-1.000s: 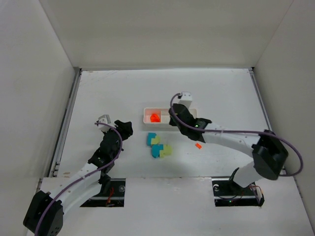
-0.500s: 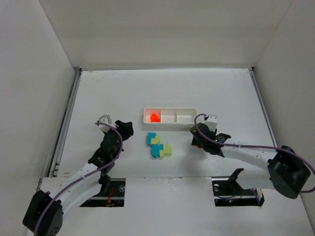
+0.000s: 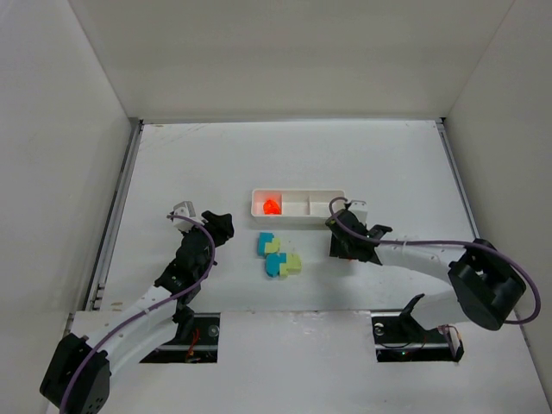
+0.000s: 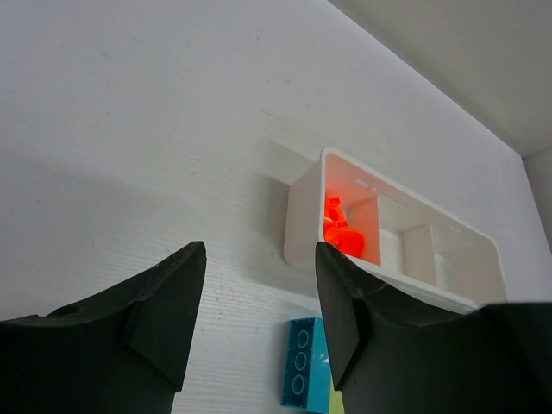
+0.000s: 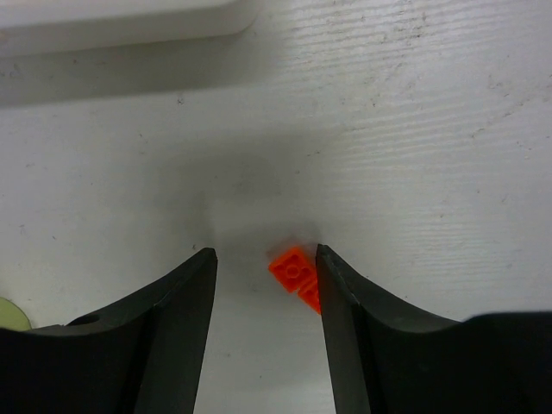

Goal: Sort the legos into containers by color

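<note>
The sorting is only getting started, as I judge it: the tray (image 3: pixel 297 191) is holding orange-red legos (image 3: pixel 271 206) in its left end compartment alone, while its middle and right compartments are showing nothing inside. Waiting on the desk (image 3: pixel 190 164) just in front of the tray are the teal-blue legos (image 3: pixel 266 244) and yellow-green legos (image 3: pixel 292 262), lying bunched together and touching, with none of either colour sorted yet. One loose orange-red lego (image 5: pixel 295 271) is also lying on the desk near the tray's right end. The right hand (image 5: pixel 266 255) is hanging over it with its jaws standing apart, the piece sitting between them close to one finger and not gripped. The left hand (image 4: pixel 259 250) is hovering off to the left of the tray, well apart from the pile, jaws apart and holding nothing. From above, the right hand is covering most of the loose piece, so only a sliver of it is showing, and in the wrist view one finger is cutting off its lower edge. Whether the filled compartment is holding one piece or several is hard to make out.
</note>
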